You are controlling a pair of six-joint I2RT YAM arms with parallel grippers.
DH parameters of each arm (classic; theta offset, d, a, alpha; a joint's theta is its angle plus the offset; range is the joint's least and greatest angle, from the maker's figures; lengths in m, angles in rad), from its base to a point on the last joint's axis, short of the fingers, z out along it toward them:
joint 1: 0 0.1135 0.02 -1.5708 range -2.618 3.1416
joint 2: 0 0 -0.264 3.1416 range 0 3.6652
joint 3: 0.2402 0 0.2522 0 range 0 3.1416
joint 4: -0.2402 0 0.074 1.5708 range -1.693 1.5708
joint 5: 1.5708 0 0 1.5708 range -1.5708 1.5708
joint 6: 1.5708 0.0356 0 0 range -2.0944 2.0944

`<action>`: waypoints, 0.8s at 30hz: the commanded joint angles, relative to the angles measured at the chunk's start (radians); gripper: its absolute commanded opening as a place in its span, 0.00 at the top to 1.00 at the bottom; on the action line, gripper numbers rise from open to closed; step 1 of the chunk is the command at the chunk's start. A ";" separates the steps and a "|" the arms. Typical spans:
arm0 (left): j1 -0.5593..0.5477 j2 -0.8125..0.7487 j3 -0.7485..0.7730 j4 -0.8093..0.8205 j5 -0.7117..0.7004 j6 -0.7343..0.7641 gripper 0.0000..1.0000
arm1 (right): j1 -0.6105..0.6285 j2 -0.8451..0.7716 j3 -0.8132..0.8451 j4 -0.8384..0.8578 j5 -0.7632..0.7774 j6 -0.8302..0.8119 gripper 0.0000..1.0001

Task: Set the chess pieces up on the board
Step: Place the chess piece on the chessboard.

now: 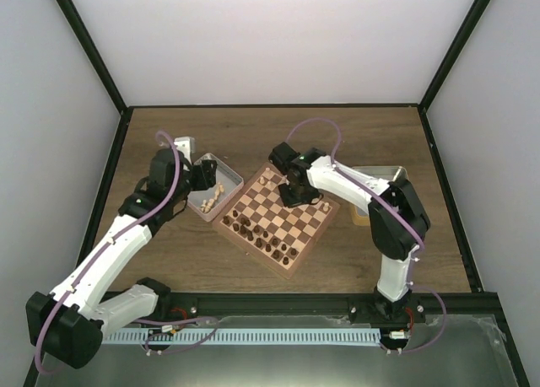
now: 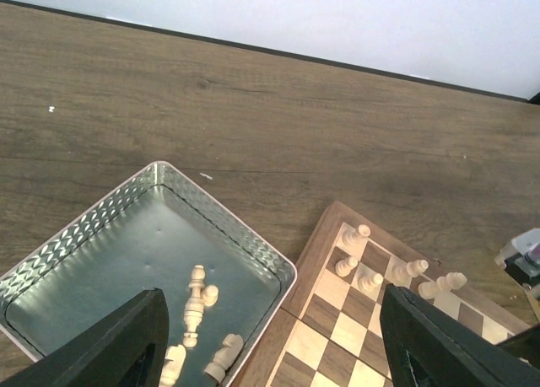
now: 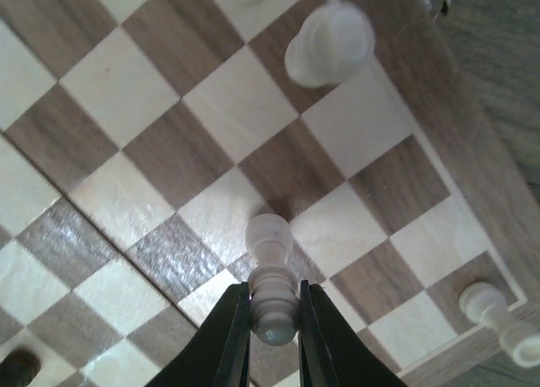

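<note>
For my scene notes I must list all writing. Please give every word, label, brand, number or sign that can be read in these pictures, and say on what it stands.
There is none to read in any of the three views. The board has no letters or numbers on its rim. The chess pieces and the metal tray are plain.

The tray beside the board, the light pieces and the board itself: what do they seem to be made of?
The tray: probably thin metal, silvery and shiny, with an embossed diamond pattern on its walls. The light pieces: likely pale turned wood, smooth, little gloss. The board: wood, visible grain, slightly glossy squares that catch reflections.
</note>
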 commanded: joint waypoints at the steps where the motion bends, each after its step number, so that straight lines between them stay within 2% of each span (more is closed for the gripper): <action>1: 0.003 -0.017 -0.018 0.020 -0.006 0.014 0.29 | -0.038 0.034 0.069 0.022 0.064 -0.029 0.95; 14: 0.003 -0.015 -0.026 0.027 0.004 0.018 0.29 | -0.102 0.137 0.169 0.026 0.071 -0.080 0.93; 24: 0.003 -0.016 -0.028 0.028 -0.001 0.020 0.29 | -0.102 0.118 0.157 0.004 0.075 -0.062 0.91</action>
